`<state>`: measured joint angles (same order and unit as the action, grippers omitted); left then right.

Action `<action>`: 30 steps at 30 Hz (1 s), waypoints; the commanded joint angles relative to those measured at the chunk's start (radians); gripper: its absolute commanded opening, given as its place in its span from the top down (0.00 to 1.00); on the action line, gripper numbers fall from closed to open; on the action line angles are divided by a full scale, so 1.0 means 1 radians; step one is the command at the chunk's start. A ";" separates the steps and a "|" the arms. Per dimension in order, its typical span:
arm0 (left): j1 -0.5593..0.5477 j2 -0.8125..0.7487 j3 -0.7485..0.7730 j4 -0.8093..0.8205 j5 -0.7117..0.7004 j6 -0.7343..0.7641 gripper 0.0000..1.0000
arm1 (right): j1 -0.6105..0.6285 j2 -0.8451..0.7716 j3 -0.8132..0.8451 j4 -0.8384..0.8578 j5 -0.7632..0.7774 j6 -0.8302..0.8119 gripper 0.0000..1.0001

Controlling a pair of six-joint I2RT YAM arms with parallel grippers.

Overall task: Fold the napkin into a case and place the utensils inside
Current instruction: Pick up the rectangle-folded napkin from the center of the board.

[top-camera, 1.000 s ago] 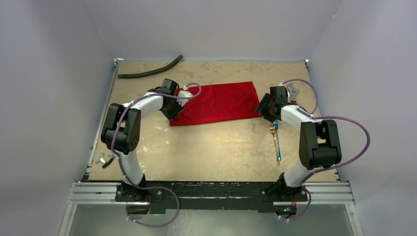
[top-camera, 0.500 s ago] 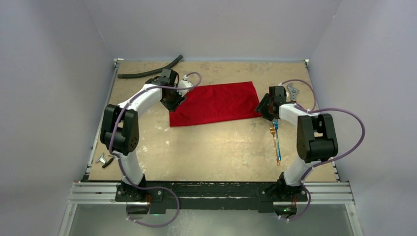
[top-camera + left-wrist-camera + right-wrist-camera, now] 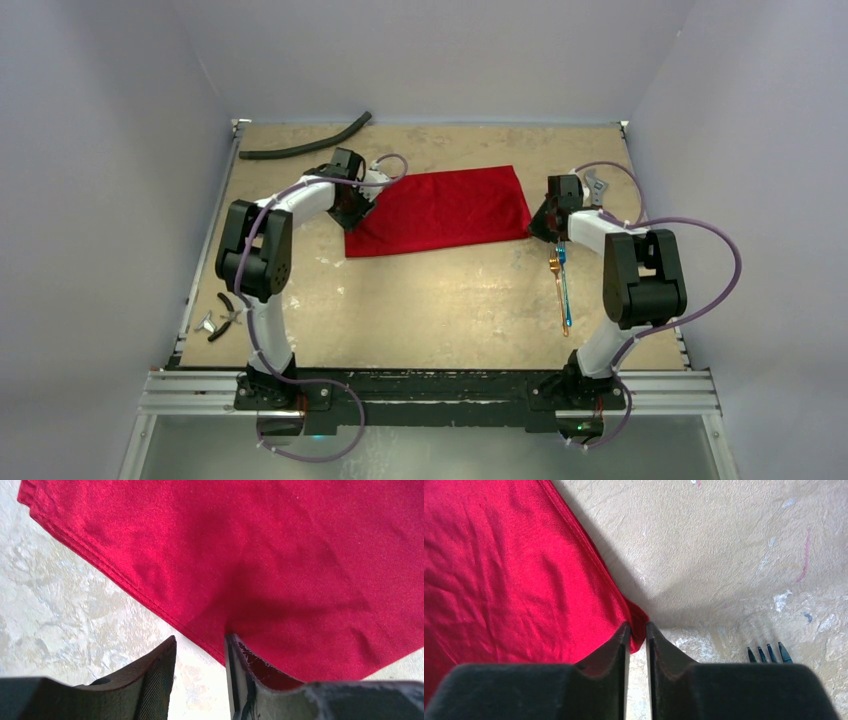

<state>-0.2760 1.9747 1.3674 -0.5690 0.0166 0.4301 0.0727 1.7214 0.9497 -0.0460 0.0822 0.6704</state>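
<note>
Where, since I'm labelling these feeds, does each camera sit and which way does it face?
Top external: above and behind the arms, looking down on the table; both arms show.
Left wrist: on the left arm, looking down at the edge of the napkin; the open fingers of the left tool show.
Right wrist: on the right arm, facing the napkin's corner, pinched by the right tool; fork tines beside.
Shared: all see the napkin; top and right wrist share the fork.

Napkin (image 3: 440, 210) between left claw (image 3: 356, 210) and right claw (image 3: 543, 228); utensils (image 3: 562, 285) nearer, seemingly apart.
</note>
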 commanded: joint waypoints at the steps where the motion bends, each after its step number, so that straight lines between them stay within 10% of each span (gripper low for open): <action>1: 0.020 0.011 -0.033 0.038 -0.015 -0.005 0.61 | -0.004 -0.002 0.010 0.018 0.019 0.002 0.84; 8: 0.022 0.006 -0.054 0.051 0.016 -0.010 0.62 | 0.012 -0.037 0.049 0.084 0.004 -0.016 0.99; 30: 0.083 0.007 -0.039 0.045 0.107 -0.063 0.64 | 0.381 0.060 0.318 0.082 -0.141 -0.001 0.99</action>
<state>-0.2089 1.9671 1.3476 -0.5220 0.1032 0.3939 0.3901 1.7416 1.1824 0.0128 -0.0017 0.6655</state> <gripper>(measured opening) 0.366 0.018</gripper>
